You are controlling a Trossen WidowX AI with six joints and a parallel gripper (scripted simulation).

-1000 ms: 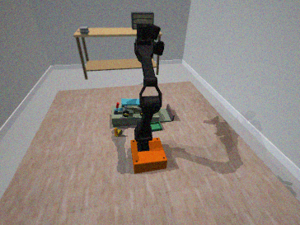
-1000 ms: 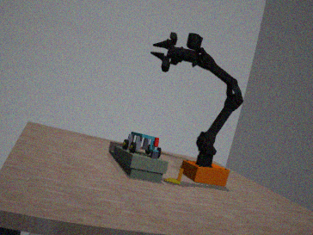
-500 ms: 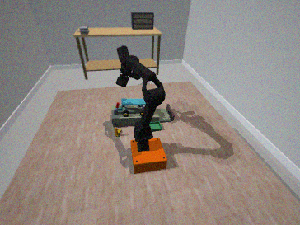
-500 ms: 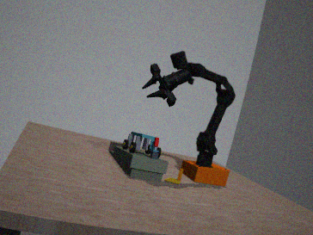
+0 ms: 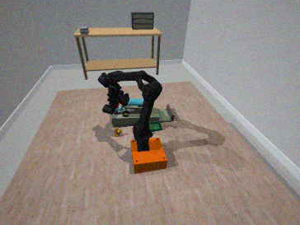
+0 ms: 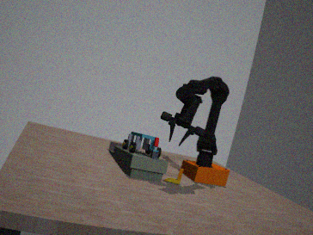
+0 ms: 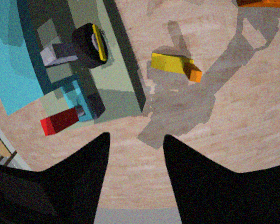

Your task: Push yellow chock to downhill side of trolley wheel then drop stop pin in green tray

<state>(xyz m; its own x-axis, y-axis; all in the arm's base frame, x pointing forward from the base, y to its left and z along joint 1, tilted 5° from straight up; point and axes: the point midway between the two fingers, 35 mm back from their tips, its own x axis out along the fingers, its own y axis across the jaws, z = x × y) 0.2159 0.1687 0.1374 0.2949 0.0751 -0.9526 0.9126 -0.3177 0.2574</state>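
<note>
The trolley with a blue top (image 5: 133, 102) (image 6: 144, 135) (image 7: 15, 75) stands on the grey-green ramp (image 5: 124, 120) (image 6: 147, 163) (image 7: 120, 100). The stop pin's red head (image 6: 156, 142) (image 7: 60, 122) sticks out at the ramp's high end. The yellow chock (image 5: 118, 132) (image 6: 174, 181) (image 7: 170, 63) lies on the table beside the ramp, its orange handle sideways in the wrist view. The green tray (image 5: 156, 127) is on the arm's side of the ramp; the exterior view does not show it. My gripper (image 6: 174, 143) (image 7: 136, 138) is partly open and empty, pointing down above the table near the ramp's high end.
The arm's orange base (image 5: 148, 162) (image 6: 215, 176) stands on the chock's side of the ramp. A raised plate (image 5: 170, 111) stands at the ramp's low end. A wooden bench (image 5: 119, 32) is far behind.
</note>
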